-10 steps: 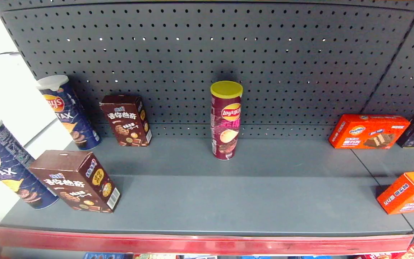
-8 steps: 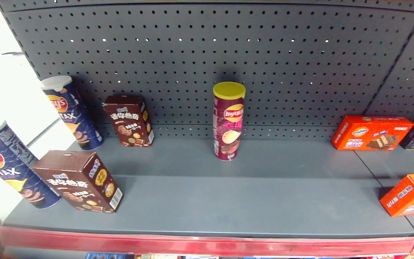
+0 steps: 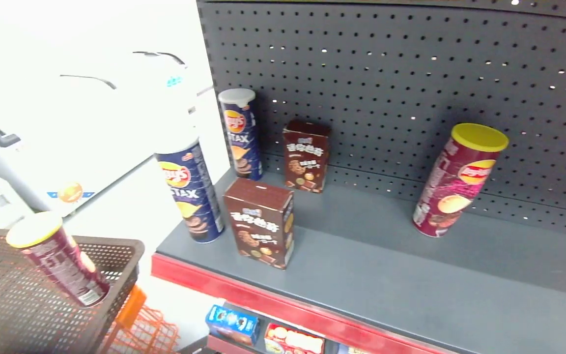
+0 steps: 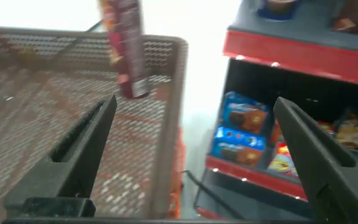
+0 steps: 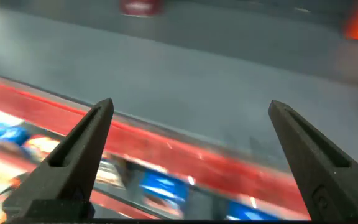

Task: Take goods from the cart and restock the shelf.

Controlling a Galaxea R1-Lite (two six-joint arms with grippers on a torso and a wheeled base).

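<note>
- The head camera has swung left since the earlier frame; the cart basket [image 3: 116, 285] now sits at lower left.
- A maroon chip can [image 3: 59, 258] leans inside it.
- Left gripper [image 4: 194, 102]: fingers wide, above the basket.
- Right gripper [image 5: 189, 104]: fingers wide, apparently over the shelf [image 3: 386, 275] edge.

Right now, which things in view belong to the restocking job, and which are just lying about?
Job in hand:
- maroon can leaning in the cart basket
- grey shelf to fill
- left tool, open beside the basket

Lying about:
- shelved maroon can
- two blue cans
- two brown boxes
- lower-shelf packets
</note>
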